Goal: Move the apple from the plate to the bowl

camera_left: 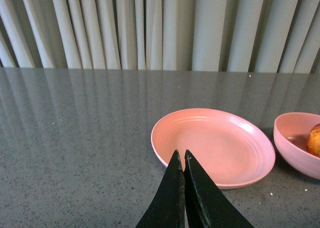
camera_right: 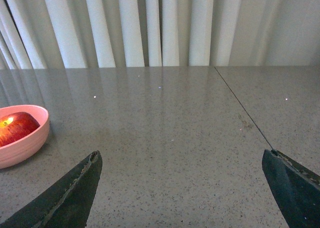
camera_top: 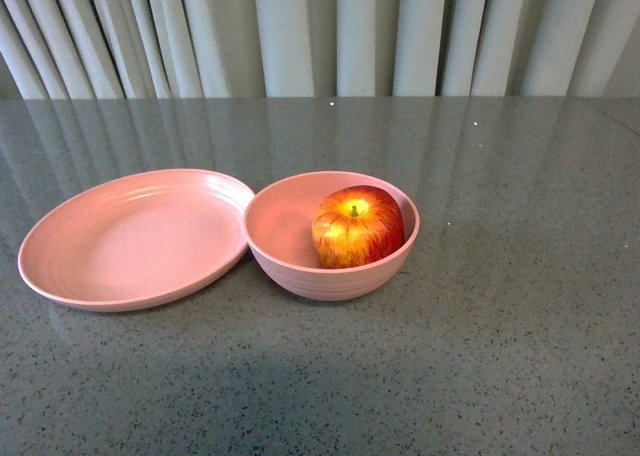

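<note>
Sitting in the bowl, the apple rested stem-up against the wall on the robot's right side, its red skin streaked yellow with a yellow patch round the stem. You had the deep pink bowl touching, or very nearly touching, the rim of the plate at its left; the front view showed the plate's edge slightly overlapping the bowl's outline. The plate lay wide, shallow and bare, with faint ridged rings inside the rim, and the bowl carried fine ridges round its lower outside.

Your left gripper had its two dark, tapering fingers pressed together, pinching nothing, and pointed at the plate's near rim from just short of it. Your right gripper was spread wide, its rough-edged black fingers framing bare tabletop, with the bowl and apple off to one side of them.

Round the dishes you had plenty of open grey speckled table, glossy enough to mirror the curtain. A thin seam crossed the surface in the right wrist view. Pale pleated curtain closed off the far edge.
</note>
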You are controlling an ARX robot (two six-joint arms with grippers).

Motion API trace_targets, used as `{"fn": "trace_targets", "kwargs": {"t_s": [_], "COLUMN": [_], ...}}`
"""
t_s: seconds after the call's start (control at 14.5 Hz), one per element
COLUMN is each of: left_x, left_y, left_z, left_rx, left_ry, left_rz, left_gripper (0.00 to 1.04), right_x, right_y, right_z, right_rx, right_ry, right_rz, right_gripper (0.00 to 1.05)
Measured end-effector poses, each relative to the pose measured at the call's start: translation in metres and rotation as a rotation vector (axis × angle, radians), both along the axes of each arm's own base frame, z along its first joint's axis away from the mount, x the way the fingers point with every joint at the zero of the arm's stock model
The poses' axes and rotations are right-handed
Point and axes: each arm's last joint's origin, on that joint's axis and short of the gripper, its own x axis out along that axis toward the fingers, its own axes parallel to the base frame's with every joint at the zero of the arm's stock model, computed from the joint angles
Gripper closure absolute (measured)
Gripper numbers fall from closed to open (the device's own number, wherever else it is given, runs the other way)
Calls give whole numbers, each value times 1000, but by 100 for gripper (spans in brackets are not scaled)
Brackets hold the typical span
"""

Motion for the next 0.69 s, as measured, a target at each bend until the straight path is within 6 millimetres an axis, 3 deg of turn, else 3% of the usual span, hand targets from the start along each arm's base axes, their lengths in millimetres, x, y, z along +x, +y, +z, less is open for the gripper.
{"fn": "trace_targets", "kwargs": {"t_s": [0.14,0.62,0.69], "left_x": [-11,-11,-11], "left_y": [0,0,0], "left_z": [-1,-3,-3], "left_rx": [1,1,0], "left_ry": [-12,11,11], "left_rz": [-2,0,0], "left_gripper": [104,104,95], "right_x": [0,0,0], "right_y": [0,0,0], "right_z": [0,0,0], "right_rx": [0,0,0], "right_ry": [0,0,0], "right_rz": [0,0,0], "right_gripper": [7,7,7]}}
